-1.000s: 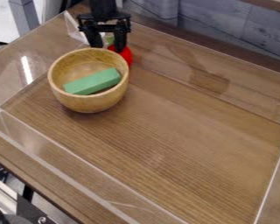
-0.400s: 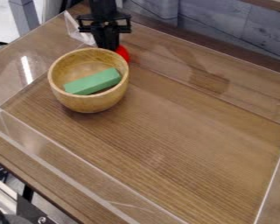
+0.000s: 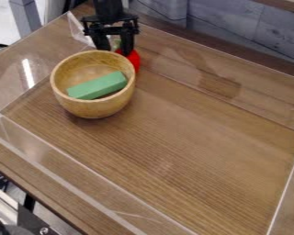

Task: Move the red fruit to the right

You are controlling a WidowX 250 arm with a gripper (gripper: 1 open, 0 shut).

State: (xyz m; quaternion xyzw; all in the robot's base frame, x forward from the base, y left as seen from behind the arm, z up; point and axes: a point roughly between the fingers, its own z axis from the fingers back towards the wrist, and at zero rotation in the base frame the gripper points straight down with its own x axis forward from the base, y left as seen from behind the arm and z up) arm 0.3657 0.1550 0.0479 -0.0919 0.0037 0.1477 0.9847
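Observation:
The red fruit [image 3: 133, 61] shows as a small glossy red shape at the back of the table, just behind the far right rim of the wooden bowl. Only part of it is visible. My black gripper [image 3: 113, 43] points down right over and slightly left of it. Its fingers stand apart, and the right fingertip [image 3: 129, 44] is just above the fruit. I see nothing held between the fingers.
The wooden bowl [image 3: 73, 108] sits at the left with a green block [image 3: 96, 87] inside. Low clear plastic walls [image 3: 285, 197] ring the wooden tabletop [image 3: 198, 138]. Bare wood stretches to the right of the fruit.
The fingers were spread a second ago, then pinched together, and now stand apart again. The hand stayed over the same spot and the fruit has not moved.

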